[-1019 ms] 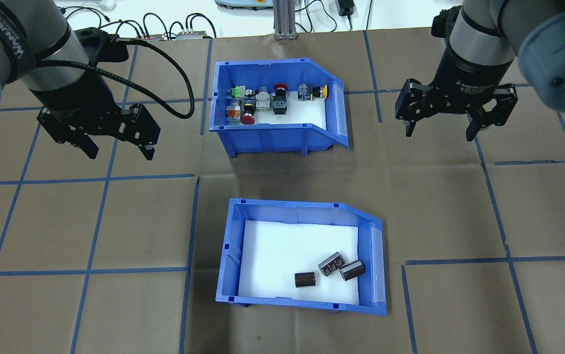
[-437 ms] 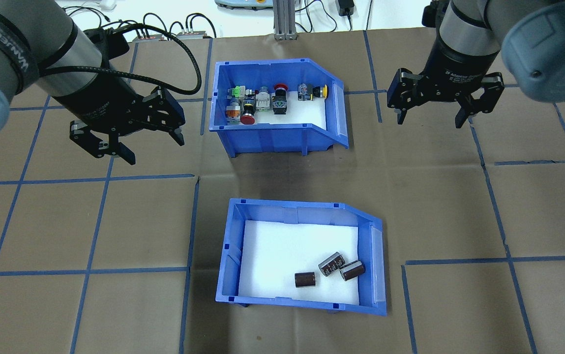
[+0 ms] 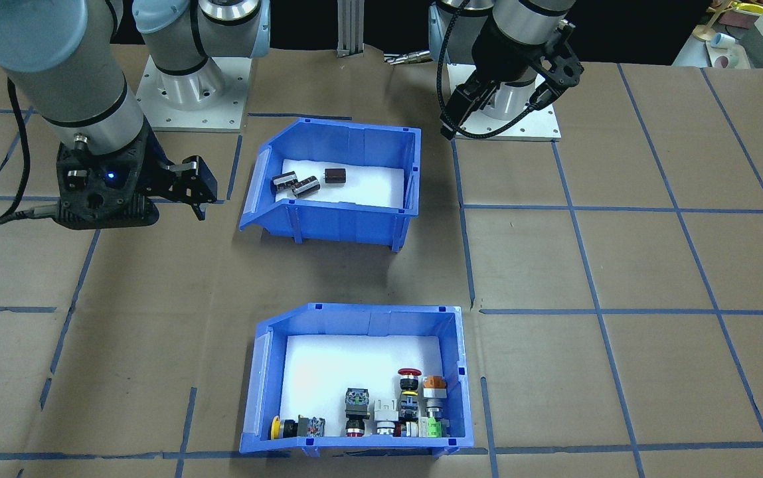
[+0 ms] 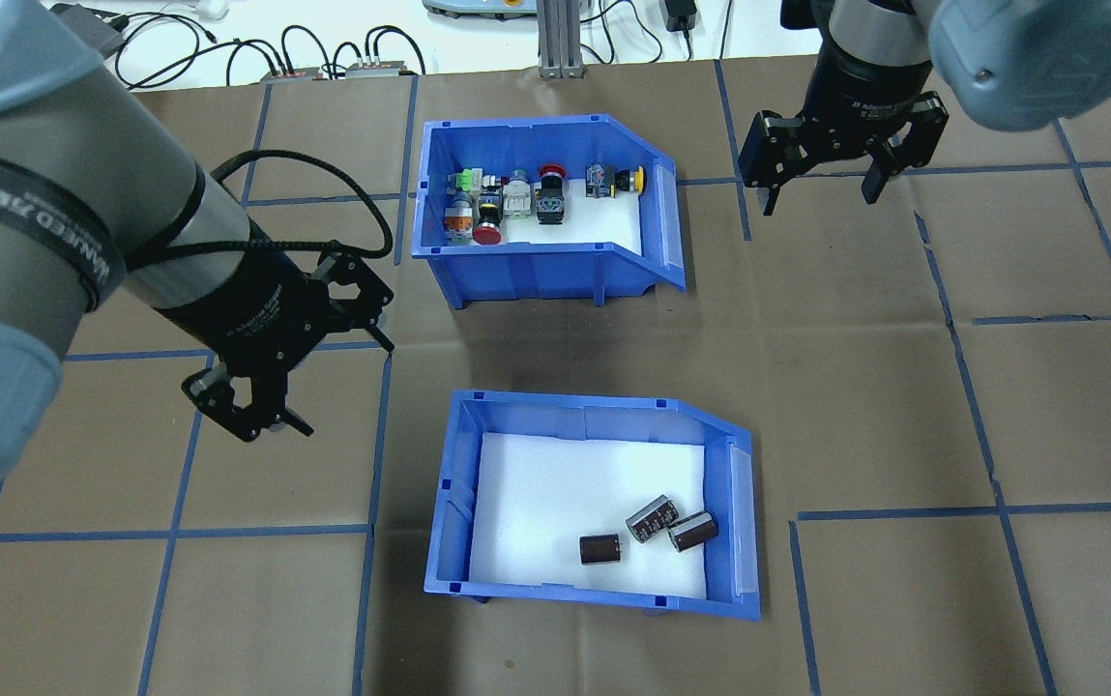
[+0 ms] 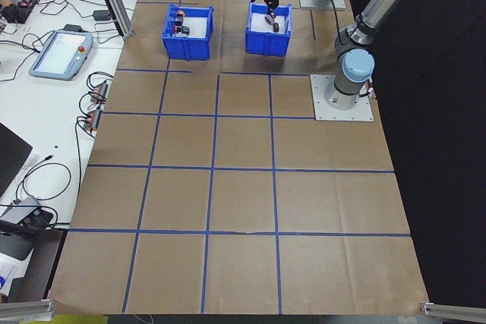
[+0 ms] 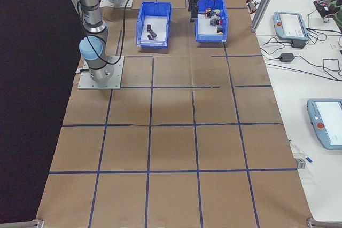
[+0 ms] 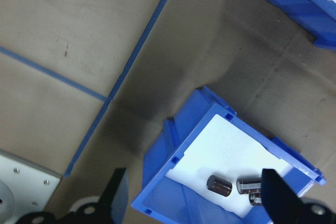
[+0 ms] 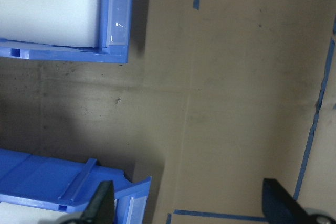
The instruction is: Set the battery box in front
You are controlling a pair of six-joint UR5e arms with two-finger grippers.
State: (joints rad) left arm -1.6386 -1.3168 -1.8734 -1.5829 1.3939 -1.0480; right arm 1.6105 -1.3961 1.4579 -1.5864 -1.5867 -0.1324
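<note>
Robotics lab, taped-grid table (image 4: 903,387), teach pendants (image 6: 289,23), cables (image 4: 323,43)

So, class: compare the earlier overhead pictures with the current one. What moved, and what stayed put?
The left pincer swung toward the battery box, turning as it came. The right pincer drew away, farther up the table. Both are open and hold nothing. The battery box and the button bin stayed in place.
</note>
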